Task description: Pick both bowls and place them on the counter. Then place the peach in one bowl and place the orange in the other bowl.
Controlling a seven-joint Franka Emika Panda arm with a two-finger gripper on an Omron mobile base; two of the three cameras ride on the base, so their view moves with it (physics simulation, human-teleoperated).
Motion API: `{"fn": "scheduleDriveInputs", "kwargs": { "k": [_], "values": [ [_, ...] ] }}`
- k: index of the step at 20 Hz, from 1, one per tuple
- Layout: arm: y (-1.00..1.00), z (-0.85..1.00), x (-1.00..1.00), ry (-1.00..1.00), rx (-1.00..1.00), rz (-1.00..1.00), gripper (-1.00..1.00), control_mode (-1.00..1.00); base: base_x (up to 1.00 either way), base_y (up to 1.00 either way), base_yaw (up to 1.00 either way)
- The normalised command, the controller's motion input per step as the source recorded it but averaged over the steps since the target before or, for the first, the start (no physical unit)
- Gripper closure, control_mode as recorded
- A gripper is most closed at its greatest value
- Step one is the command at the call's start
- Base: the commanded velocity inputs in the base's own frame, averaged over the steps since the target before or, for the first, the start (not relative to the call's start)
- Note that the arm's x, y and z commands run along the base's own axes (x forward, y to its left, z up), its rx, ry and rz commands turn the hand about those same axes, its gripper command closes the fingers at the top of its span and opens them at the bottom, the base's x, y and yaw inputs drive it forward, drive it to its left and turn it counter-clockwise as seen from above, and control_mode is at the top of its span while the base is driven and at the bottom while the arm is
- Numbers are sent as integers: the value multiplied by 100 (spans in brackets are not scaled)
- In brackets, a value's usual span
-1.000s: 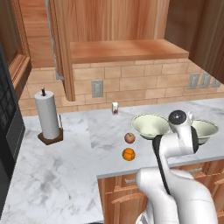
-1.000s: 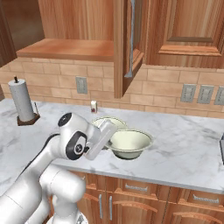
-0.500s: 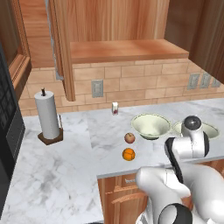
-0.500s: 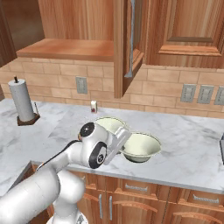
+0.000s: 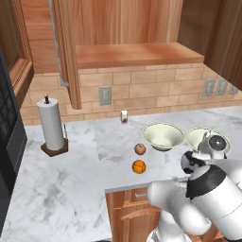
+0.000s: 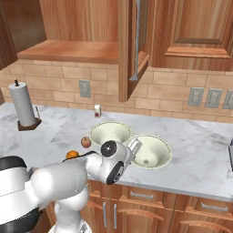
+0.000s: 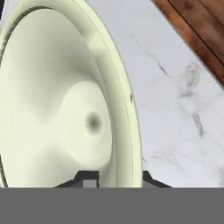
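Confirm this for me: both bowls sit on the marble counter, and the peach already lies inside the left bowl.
Wrong on the peach. In the left base view the peach lies on the counter beside the orange, outside the bowls. Only one bowl sits on the counter; the other is held tilted in the gripper.

Even, soft rendered light; faint shadows, no glare.

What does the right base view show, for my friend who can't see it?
One cream bowl sits on the marble counter and another is held tilted beside it, with the white arm's end effector at the nearer bowl's rim. A peach and an orange lie left of them.
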Motion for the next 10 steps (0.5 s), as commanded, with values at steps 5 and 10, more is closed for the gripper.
{"fn": "scheduleDriveInputs", "kwargs": {
  "k": [5, 10],
  "values": [
    [-15, -8, 26, -4, 3, 19, 100, -100, 0, 0, 0],
    [-13, 0, 14, -3, 1, 15, 100, -100, 0, 0, 0]
  ]
}}
